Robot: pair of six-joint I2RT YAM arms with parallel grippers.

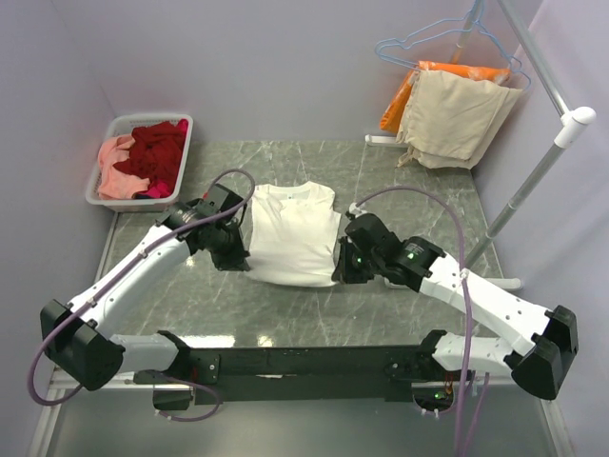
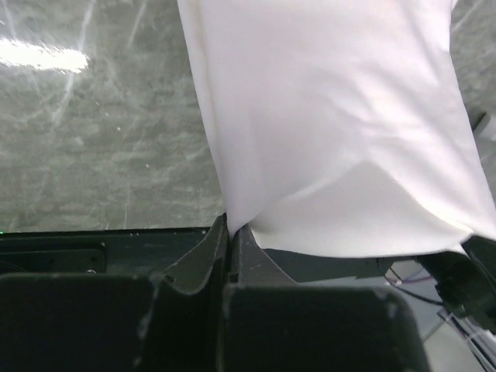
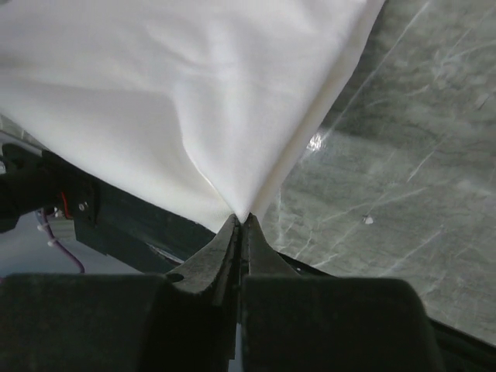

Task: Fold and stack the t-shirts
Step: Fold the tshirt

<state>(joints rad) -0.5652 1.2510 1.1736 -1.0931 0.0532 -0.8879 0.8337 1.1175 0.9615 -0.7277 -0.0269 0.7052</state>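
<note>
Two robot arms reached out over a grey-green stone table with pale lines in it, like marble. The top was shiny, and a bright light glared off it in the left wrist view. Pale purple walls stood close around the table at the left, the back and the right.

One white t-shirt lay in the middle of the table, with its neck at the far end. The left gripper was pressed together on the near left corner of the white t-shirt, pinching the cloth. The right gripper pinched the near right corner the same way. The near edge of the shirt ran from one gripper to the other.

A white basket sat at the far left corner of the table. A dark red t-shirt and a salmon pink t-shirt were heaped inside it.

At the far right stood a white pole. Blue hangers, an orange cloth and a beige cloth hung up there.
</note>
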